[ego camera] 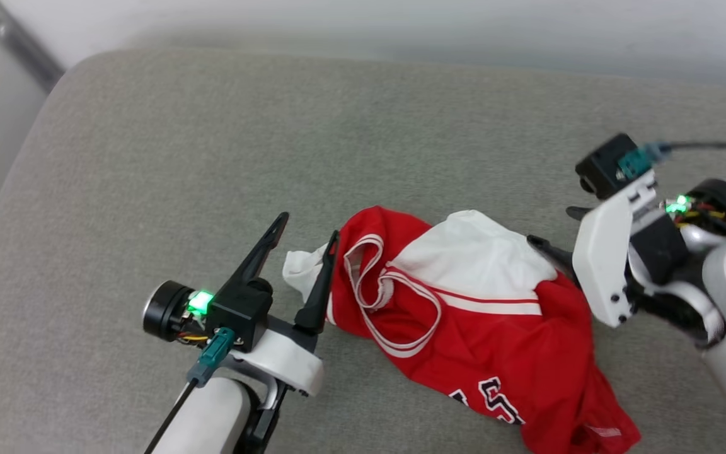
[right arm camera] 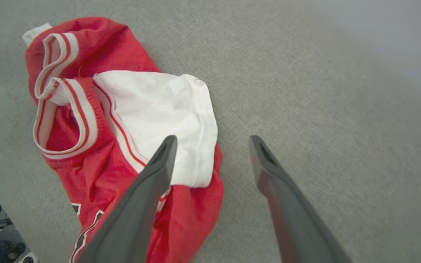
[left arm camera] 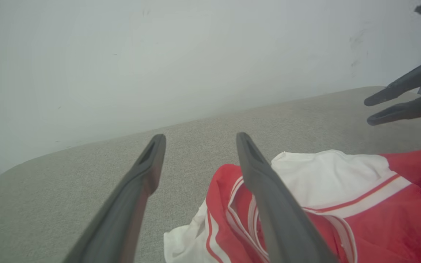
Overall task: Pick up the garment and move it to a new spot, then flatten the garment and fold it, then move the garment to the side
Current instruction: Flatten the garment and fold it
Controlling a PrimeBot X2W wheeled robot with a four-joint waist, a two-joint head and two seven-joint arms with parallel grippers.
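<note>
**Item:** the garment (ego camera: pixel 464 315), a red jersey with white sleeves, striped trim and black white-edged lettering (ego camera: pixel 495 397)

**Location:** on the grey cushion (ego camera: pixel 212 139), between the two grippers and towards the near right of the head view. The pale wall (left arm camera: pixel 159 54) stands behind.

**Condition:** bunched and unfolded. One white sleeve (ego camera: pixel 476 258) is thrown across the upper body, the other (ego camera: pixel 303 268) pokes out at the left end, and the striped neckline (ego camera: pixel 394 302) is twisted into loops. The hem trails off the lower edge of the head view.

**Left gripper** (ego camera: pixel 310 224)**:** fingers spread wide and holding nothing. It sits at the garment's left end, with the inner finger just beside or over the left sleeve (contact cannot be told).

**Right gripper** (ego camera: pixel 550 224)**:** fingers likewise spread wide and empty, at the garment's right end. In its own wrist view one finger overlies the sleeve and the other the bare cushion.

**Step in hand (judged):** the garment lies free in a heap with a gripper at each end, so this reads as the start of flattening. A first pick-up cannot be ruled out.

**Next move calls for:** each gripper to come down on a separate edge, ideally a shoulder or sleeve seam and not the loose neckline loop. Each should pinch a single layer, then the two should draw apart to spread the cloth
</note>
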